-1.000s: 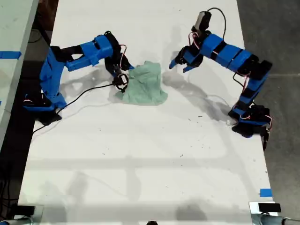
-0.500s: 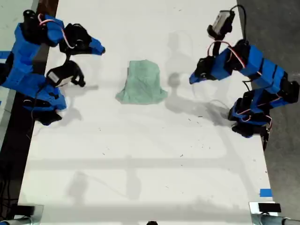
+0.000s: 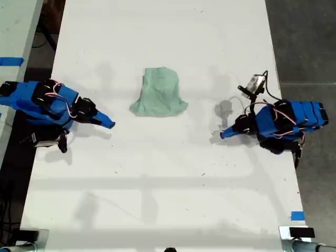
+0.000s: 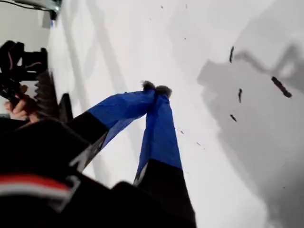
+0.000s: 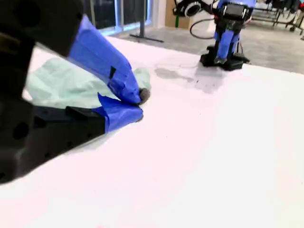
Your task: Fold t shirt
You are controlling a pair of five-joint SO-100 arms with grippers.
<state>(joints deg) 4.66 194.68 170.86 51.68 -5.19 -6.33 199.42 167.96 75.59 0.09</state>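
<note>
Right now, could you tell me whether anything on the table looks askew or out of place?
Only the t shirt: its fold is uneven, narrow at one end and flaring, wrinkled, at the other. My first gripper and my second gripper are shut, clear of it.

The t shirt [image 3: 159, 98] lies as the only low obstacle in the middle of the white table [image 3: 157, 199]. On every side of it the surface is bare, so a gripper can pass around it freely. My second gripper [image 3: 110, 125], jaws pressed together, sits low toward the exterior view's left of the t shirt, well apart from it. My first gripper [image 3: 222, 135], tips meeting, sits low on the opposite side, also well apart, with open table between.
</note>
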